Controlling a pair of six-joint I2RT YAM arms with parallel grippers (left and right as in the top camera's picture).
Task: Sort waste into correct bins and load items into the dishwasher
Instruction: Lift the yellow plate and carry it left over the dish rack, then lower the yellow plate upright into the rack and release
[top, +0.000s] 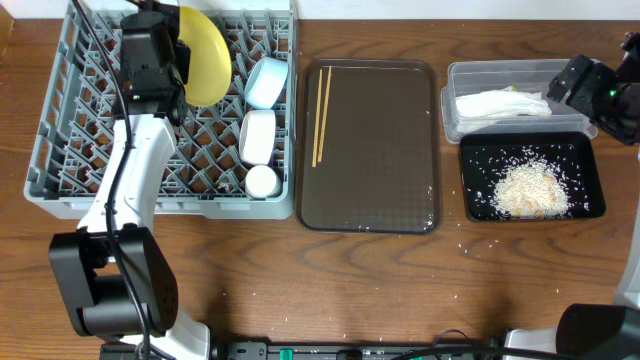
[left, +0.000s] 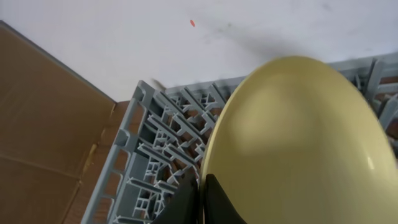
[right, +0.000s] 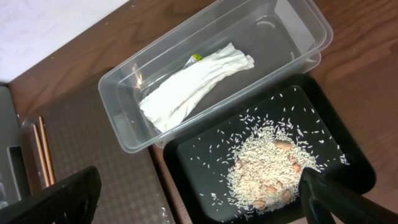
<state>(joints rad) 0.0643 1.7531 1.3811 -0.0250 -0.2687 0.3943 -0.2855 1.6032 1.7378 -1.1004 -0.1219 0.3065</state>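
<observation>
We judge the step in hand to be seating the plate (top: 208, 55) in the rack (top: 70, 150). The left gripper (left: 202, 194) is clamped on the plate's rim, one finger on each face. The plate sits over the far middle rows of the rack, just beside the blue bowl (top: 266, 82).

To do this well, we should lower the rim into a gap between two peg rows, not onto the peg tops. We should let the pegs take the weight before the fingers part. We then ease the fingers apart slowly and lift straight out along the plate's plane, so that neither finger drags it over. The bowl is close on the right, so any swing that way risks a knock. The wrist view does not show the bottom rim, so we cannot tell whether it already rests in a slot.

From overhead the plate shows as a broad oval, so it leans rather than standing square. Its long axis runs from the far edge of the rack towards the near one, with the near end drifting slightly right. The visible face turns up and to the right, away from the gripper. We cannot tell whether that face is the eating side.

The right gripper (right: 199, 180) hangs with its fingers wide apart and nothing between them, over the right end of the clear plastic box. The chopsticks (top: 321, 115) lie side by side on the brown tray (top: 380, 180), pointing far to near, not yet loaded.
</observation>
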